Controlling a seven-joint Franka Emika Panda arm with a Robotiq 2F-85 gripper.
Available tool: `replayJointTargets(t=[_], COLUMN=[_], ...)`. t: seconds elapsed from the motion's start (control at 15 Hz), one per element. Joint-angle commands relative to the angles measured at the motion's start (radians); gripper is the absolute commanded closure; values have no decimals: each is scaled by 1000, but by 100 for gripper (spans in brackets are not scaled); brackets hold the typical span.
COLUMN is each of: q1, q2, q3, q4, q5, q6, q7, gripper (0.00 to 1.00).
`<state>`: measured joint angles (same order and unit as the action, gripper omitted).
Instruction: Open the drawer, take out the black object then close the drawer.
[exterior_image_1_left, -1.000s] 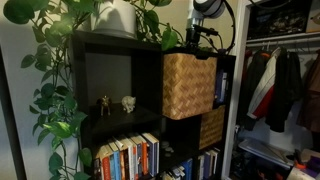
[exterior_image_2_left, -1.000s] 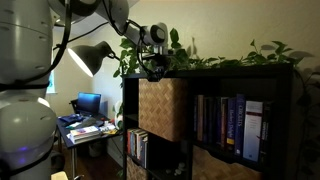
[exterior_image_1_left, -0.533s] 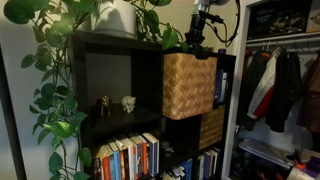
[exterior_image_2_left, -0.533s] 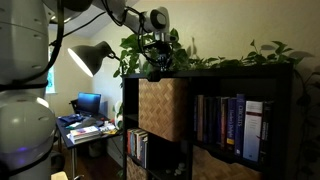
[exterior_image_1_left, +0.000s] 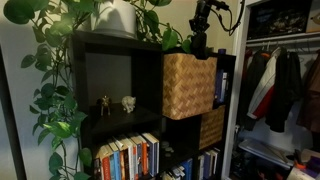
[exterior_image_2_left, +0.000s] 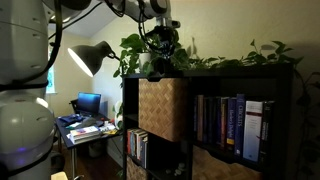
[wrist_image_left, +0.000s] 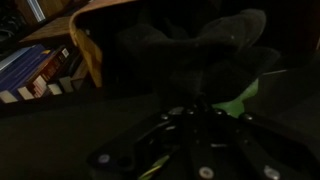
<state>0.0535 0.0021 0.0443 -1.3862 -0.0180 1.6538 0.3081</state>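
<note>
The drawer, a light tan woven basket (exterior_image_1_left: 188, 85) (exterior_image_2_left: 163, 108), sits in the upper cubby of the black shelf and sticks out a little from its front. Its tan edge (wrist_image_left: 90, 55) shows at the upper left of the wrist view. My gripper (exterior_image_1_left: 198, 44) (exterior_image_2_left: 157, 60) hangs above the drawer's top, higher than the shelf's top board. It is shut on the black object (wrist_image_left: 200, 45), a dark soft shape reaching out from the jaws. The wrist view is very dark, so the fingertips (wrist_image_left: 195, 105) are hard to make out.
A darker woven basket (exterior_image_1_left: 211, 127) fills a lower cubby. Books (exterior_image_1_left: 128, 157) (exterior_image_2_left: 228, 124) stand in other cubbies, two small figurines (exterior_image_1_left: 116, 103) in the open one. Leafy plants (exterior_image_1_left: 60, 60) (exterior_image_2_left: 230, 57) trail over the shelf top. A lamp (exterior_image_2_left: 90, 57) and desk (exterior_image_2_left: 85, 125) stand beside it.
The gripper has risen from just over the drawer's top to well above it, carrying the dark object up. The drawer has not moved.
</note>
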Motion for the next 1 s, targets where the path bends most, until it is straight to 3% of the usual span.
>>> replayJointTargets(t=[0.0, 0.4, 0.93], q1=[-9, -29, -45], q2=[-6, 49, 159], q3=[-8, -29, -50], q4=[81, 214, 422], q5=[-48, -122, -119], q6=[-52, -39, 40], q7=[53, 110, 184], gripper=[93, 93, 94])
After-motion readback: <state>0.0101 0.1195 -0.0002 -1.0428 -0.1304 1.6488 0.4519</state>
